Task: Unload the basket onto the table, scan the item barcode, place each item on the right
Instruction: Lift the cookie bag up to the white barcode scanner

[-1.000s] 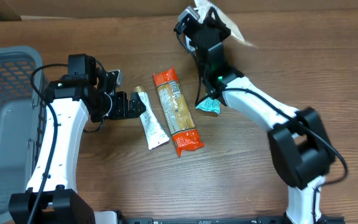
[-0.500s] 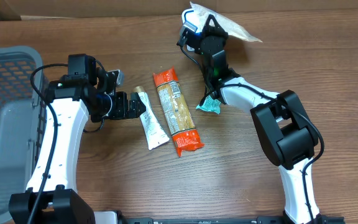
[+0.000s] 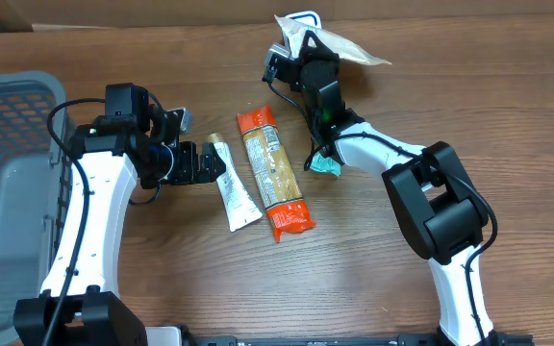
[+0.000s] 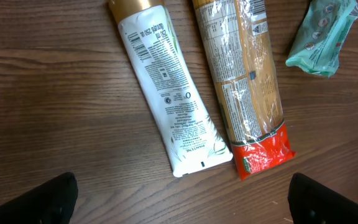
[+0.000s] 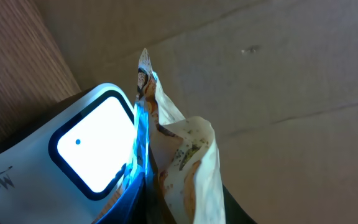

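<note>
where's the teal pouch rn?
Overhead, right of centre: the teal pouch lies just right of the orange pasta pack, partly hidden by the right arm.

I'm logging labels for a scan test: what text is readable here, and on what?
"250 ml", seemingly, on the white tube; its other print is too small.
"M...", cut off by the frame, on the scanner.
Orange-ended packet: print too small.
Teal pack: nothing legible.
Beige bag in the right pincer: print blurred.

Grey basket [image 3: 17,82] (left edge), wooden table [image 3: 354,259]
</note>
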`<move>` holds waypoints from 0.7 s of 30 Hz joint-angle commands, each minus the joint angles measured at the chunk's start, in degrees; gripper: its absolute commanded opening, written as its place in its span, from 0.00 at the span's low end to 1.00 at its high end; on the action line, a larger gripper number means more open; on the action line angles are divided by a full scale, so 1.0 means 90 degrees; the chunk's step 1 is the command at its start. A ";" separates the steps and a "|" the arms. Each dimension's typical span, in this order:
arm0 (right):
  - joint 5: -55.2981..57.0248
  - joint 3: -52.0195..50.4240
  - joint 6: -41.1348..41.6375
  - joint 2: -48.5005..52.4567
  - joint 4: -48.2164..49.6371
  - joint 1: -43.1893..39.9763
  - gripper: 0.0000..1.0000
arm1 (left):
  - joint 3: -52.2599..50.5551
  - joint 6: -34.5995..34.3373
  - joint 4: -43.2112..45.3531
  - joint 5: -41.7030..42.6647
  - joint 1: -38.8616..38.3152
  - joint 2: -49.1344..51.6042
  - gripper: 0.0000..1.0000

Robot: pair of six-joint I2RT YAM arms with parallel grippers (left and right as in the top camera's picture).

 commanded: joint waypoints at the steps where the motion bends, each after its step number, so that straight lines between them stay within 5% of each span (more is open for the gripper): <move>1: 0.0109 0.0114 -0.0007 0.0010 0.0056 -0.0010 0.19 | -0.0002 0.0121 0.0007 0.0000 -0.0010 0.0032 1.00; 15: 0.1452 0.0117 0.0415 -0.0811 0.0199 0.0107 0.18 | -0.0002 0.0121 0.0007 -0.0002 -0.0010 0.0032 1.00; 21: 0.1579 0.0117 0.2261 -0.2409 -0.2324 0.0146 0.18 | -0.0002 0.0121 0.0007 -0.0002 -0.0010 0.0032 0.99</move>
